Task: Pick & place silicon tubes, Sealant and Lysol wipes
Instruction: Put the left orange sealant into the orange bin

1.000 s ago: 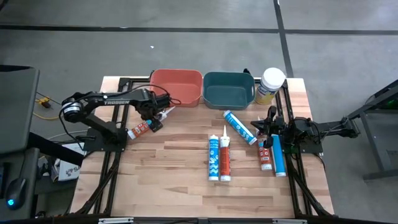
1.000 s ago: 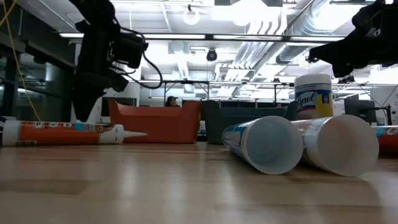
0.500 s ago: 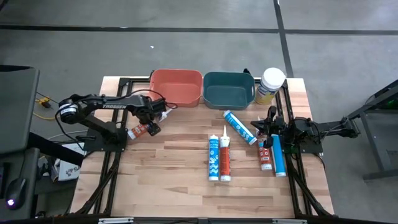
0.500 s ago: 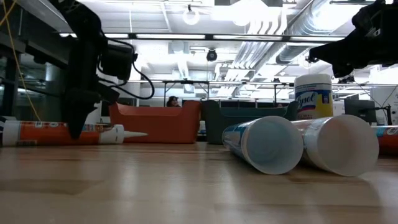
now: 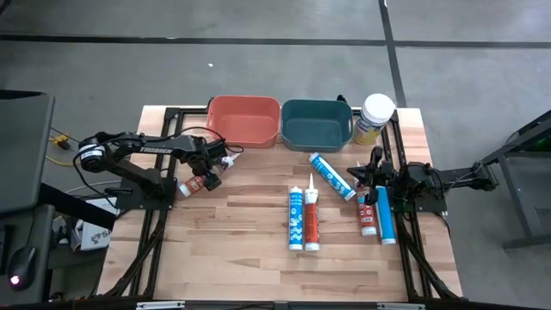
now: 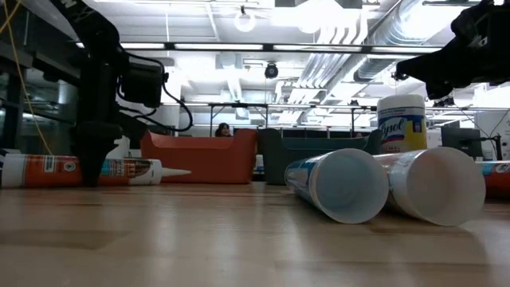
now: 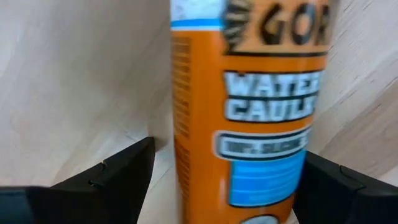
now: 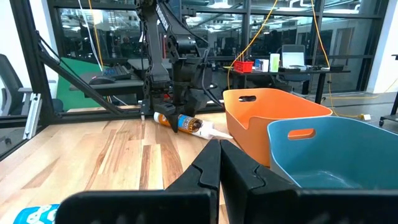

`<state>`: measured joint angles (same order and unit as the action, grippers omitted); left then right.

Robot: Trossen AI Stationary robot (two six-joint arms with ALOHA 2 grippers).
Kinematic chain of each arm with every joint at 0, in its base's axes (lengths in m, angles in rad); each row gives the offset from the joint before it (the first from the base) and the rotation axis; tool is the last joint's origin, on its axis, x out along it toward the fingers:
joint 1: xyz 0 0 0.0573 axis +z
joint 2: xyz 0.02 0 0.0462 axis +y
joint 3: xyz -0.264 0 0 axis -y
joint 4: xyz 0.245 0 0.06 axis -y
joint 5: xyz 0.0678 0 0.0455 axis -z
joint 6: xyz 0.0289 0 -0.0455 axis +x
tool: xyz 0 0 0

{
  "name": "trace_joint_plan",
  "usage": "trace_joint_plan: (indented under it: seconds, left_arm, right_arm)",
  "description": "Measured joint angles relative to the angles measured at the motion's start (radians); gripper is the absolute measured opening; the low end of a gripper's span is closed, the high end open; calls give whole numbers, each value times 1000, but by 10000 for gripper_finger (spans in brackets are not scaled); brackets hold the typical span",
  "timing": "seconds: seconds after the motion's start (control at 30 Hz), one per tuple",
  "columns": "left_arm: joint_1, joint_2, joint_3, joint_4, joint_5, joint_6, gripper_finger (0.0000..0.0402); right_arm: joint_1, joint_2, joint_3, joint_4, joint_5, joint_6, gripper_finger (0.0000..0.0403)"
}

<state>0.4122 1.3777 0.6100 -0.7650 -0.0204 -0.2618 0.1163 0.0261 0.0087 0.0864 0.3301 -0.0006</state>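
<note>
L gripper (image 5: pixel 207 171) low, fingers astride orange tube (image 5: pixel 201 178); R arm (image 5: pixel 405 181) parked

A pale wooden table (image 5: pixel 250 250) stands on a grey floor (image 5: pixel 258 69) crossed by dark lines. At the table's 12 o'clock edge two bins sit side by side, just touching: an orange bin (image 5: pixel 245 120) toward 11 o'clock and a teal bin (image 5: pixel 315 124) toward 1 o'clock. A black cart (image 5: pixel 21 146) stands off the table at 9 o'clock. Across the room, a person (image 6: pixel 222 129) shows above the orange bin's rim, under ceiling lights (image 6: pixel 245 17) and silver ducts (image 6: pixel 343 48).
</note>
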Motion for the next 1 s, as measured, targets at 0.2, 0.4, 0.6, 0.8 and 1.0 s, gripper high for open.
trace_joint_plan:
  seconds: [0.2,0.4,0.6,0.8,1.0]
  left_arm:
    - [0,1,-1,3,7,3,310]
    - [0,2,-2,3,40,2,309]
    - [0,3,-2,4,42,2,309]
    - [-2,23,-2,1,41,-2,309]
    - [-2,37,-2,-1,42,2,288]
  right_arm:
    - [0,0,0,0,0,0,1]
    - [0,0,0,0,0,0,1]
    - [0,0,0,0,0,0,1]
    - [0,0,0,0,0,0,1]
    - [0,0,0,0,0,0,1]
